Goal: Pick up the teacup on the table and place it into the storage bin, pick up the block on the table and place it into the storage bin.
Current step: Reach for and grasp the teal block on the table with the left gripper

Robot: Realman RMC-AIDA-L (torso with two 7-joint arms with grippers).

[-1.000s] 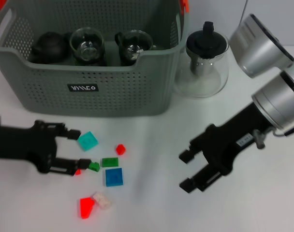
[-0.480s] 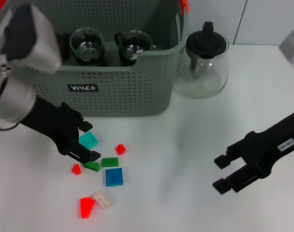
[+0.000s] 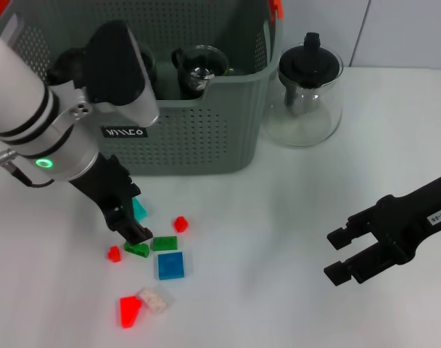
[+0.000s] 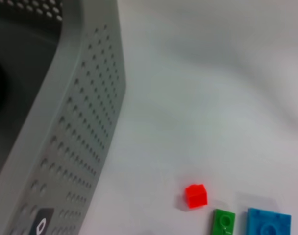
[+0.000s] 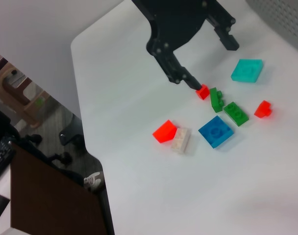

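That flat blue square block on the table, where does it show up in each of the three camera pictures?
Head view: the blue square block lies low and left of centre, on the table.
Left wrist view: blue square block at the bottom right edge, partly cut off.
Right wrist view: blue square block right of the middle.
Shared landmark: the green flat block beside it.

White table (image 3: 278,217) carries our whole scene. At far left we note the storage bin (image 3: 177,138), the glass teapot (image 3: 310,90) just right of it. Near left, loose blocks (image 3: 170,265) lie scattered: red, green, blue, teal, white.
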